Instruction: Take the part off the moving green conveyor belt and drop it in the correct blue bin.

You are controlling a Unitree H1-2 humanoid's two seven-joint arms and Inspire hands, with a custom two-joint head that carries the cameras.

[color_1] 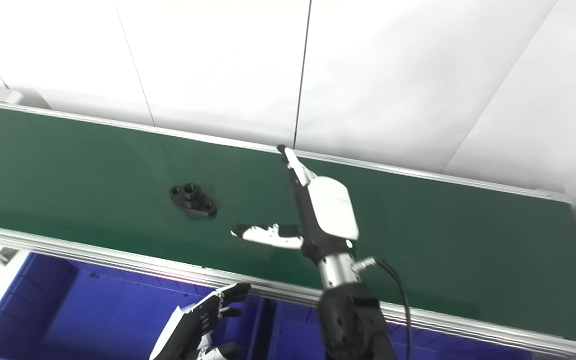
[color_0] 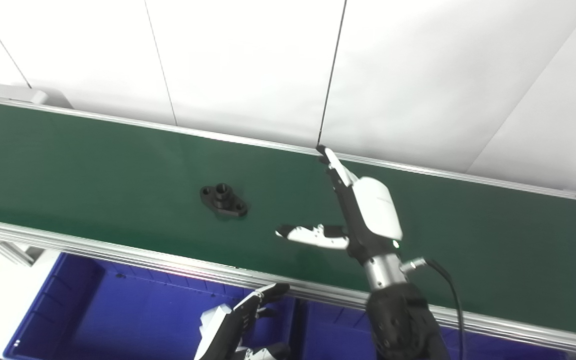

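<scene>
Left eye view crops the empty left hand (color_0: 240,320); right hand (color_0: 363,210) spread, empty.

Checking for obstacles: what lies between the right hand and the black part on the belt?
Only bare green belt separates the right hand from the black part; both eye views show it.

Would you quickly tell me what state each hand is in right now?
Left hand: open, holding nothing, low over the blue bin.
Right hand: open, fingers apart above the green belt, holding nothing; the black part is untouched.
</scene>
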